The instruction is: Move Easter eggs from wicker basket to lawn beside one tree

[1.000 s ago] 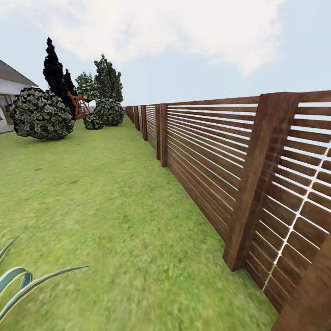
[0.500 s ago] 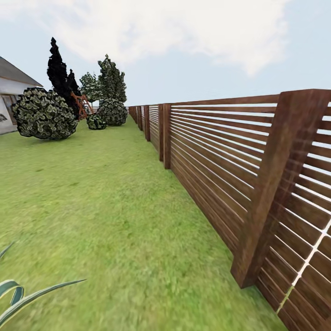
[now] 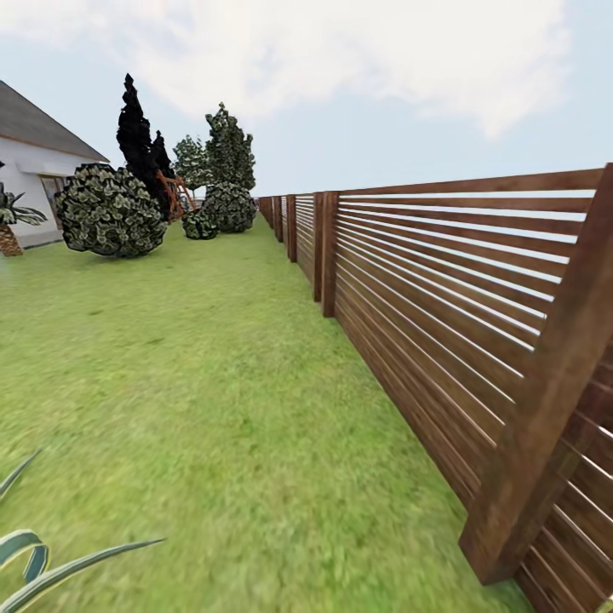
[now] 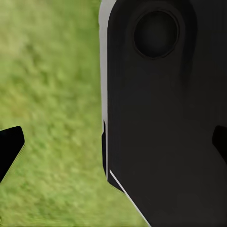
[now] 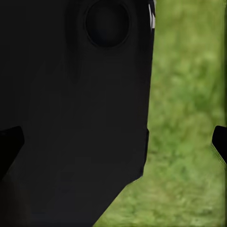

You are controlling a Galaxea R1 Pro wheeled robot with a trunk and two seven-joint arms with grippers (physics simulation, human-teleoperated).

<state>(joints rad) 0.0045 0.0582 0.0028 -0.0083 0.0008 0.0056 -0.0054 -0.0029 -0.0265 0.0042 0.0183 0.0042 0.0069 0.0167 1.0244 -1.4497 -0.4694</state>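
Observation:
The lawn (image 3: 187,375) stretches ahead in the head view, bright green and flat. The Easter eggs and the wicker basket are out of view. Far off at the lawn's end stands a tree (image 3: 228,145) with dark leaves flecked whitish-green, its trunk hidden behind a round bush. In the left wrist view my left gripper (image 4: 115,144) is open, its dark fingertips far apart with nothing held, a black body panel and grass beyond. My right gripper (image 5: 115,142) is open too, nothing between its tips, over grass.
A brown slat fence (image 3: 426,289) runs along the right, with a thick post (image 3: 545,409) close by. Round bushes (image 3: 111,211), a dark cypress (image 3: 136,128), a white house (image 3: 38,153) and a palm (image 3: 10,226) stand far left. Spiky leaves (image 3: 51,566) poke in at the near left.
The whole head view has shifted: the camera moved, so bushes and fence slid right, the nearest post dropped toward the lower right, and more of the house plus the palm came in.

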